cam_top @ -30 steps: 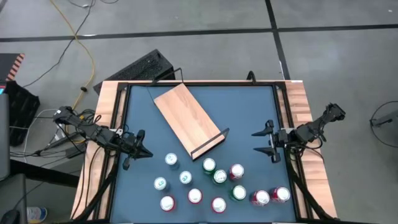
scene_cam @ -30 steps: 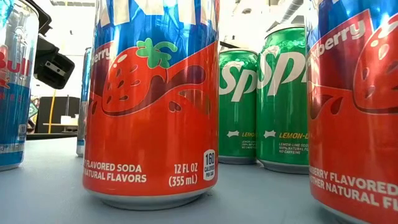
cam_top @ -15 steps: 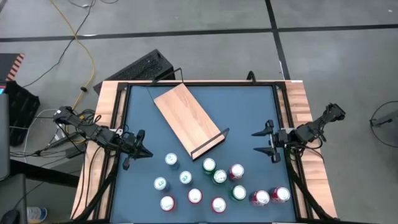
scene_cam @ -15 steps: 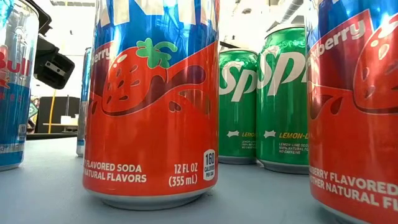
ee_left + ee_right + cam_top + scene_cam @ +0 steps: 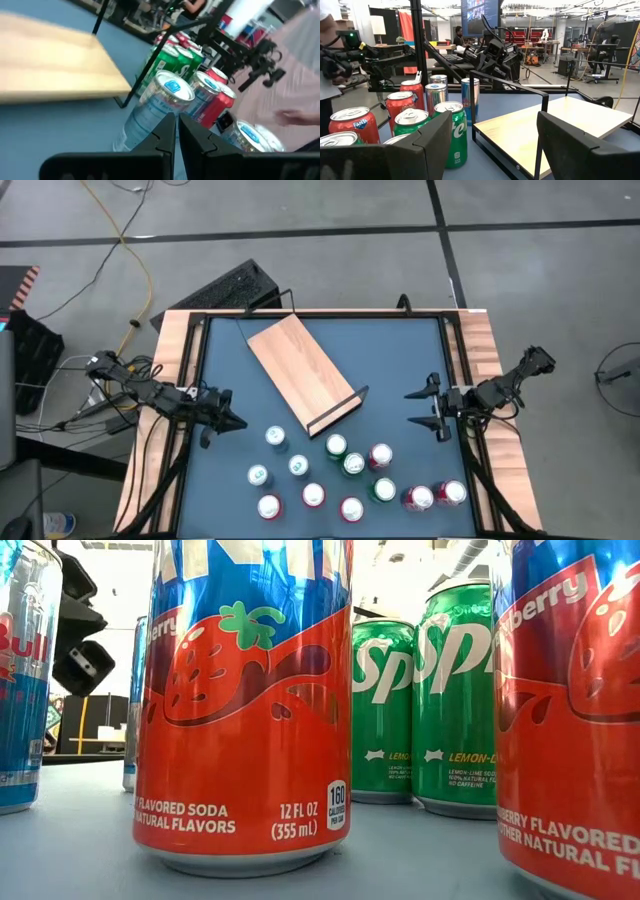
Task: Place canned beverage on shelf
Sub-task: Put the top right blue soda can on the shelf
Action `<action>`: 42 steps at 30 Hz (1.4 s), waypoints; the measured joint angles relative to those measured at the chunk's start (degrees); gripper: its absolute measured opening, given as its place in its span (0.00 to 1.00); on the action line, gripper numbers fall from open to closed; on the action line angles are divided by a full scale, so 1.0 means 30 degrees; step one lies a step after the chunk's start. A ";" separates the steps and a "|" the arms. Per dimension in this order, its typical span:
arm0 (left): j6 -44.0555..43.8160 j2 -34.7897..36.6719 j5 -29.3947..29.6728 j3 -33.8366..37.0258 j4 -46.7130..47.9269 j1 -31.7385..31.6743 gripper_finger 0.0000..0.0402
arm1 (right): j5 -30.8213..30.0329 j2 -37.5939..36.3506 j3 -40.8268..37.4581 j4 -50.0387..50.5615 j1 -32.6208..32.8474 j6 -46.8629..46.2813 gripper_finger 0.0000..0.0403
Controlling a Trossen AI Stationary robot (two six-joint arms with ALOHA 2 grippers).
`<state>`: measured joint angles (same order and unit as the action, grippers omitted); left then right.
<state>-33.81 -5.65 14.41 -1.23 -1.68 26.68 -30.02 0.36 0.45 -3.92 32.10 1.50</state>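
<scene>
The left end effector [image 5: 229, 423], fingers together and empty, has turned slightly, nearly in place at the worktop's [image 5: 400, 360] left edge, while the right end effector [image 5: 425, 408] waits apart; the shelf [image 5: 300, 372] sits bare mid-worktop, so no can is yet grasped.

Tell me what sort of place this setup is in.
Probably a robotics lab or workshop. The right wrist view shows an open hall with workbenches, equipment and a wall screen beyond the table; the high view shows a concrete floor with loose cables.
</scene>
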 joint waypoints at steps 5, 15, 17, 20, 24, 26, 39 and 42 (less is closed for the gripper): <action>-0.2494 0.0000 0.0563 0.0000 -0.0031 -0.0007 0.02 | 0.0000 -0.0005 -0.0002 0.0005 0.0007 0.0002 0.70; -0.5631 0.0007 0.2732 0.0000 -0.0290 -0.0015 0.02 | -0.0083 -0.0007 0.0000 -0.0008 0.0000 0.0007 0.70; -0.5789 0.0007 0.3523 0.0000 -0.0339 -0.0015 0.02 | -0.0123 -0.0007 -0.0002 -0.0007 0.0000 0.0007 0.70; -0.5761 0.0006 0.4488 0.0000 -0.0325 -0.0015 0.02 | -0.0073 -0.0007 0.0000 0.0000 0.0000 0.0007 0.70; -0.4749 0.0007 0.6516 -0.0007 -0.0418 -0.0015 0.02 | -0.0038 -0.0007 -0.0004 0.0000 0.0000 0.0010 0.70; -0.4718 0.0005 0.7651 -0.0007 -0.0701 -0.0015 0.02 | -0.0036 -0.0007 -0.0007 0.0000 0.0000 0.0105 0.70; -0.1529 0.0007 0.8728 -0.0100 -0.8165 -0.0015 0.05 | -0.0022 -0.0002 -0.0005 0.0005 0.0000 0.0160 0.70; -0.0076 0.0007 0.8443 -0.0739 -0.8664 -0.0015 0.11 | -0.0022 -0.0007 -0.0004 0.0000 0.0000 0.0160 0.70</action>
<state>-34.04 -5.63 39.74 -3.45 -27.68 26.63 -30.09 0.34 0.44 -3.92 32.10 1.98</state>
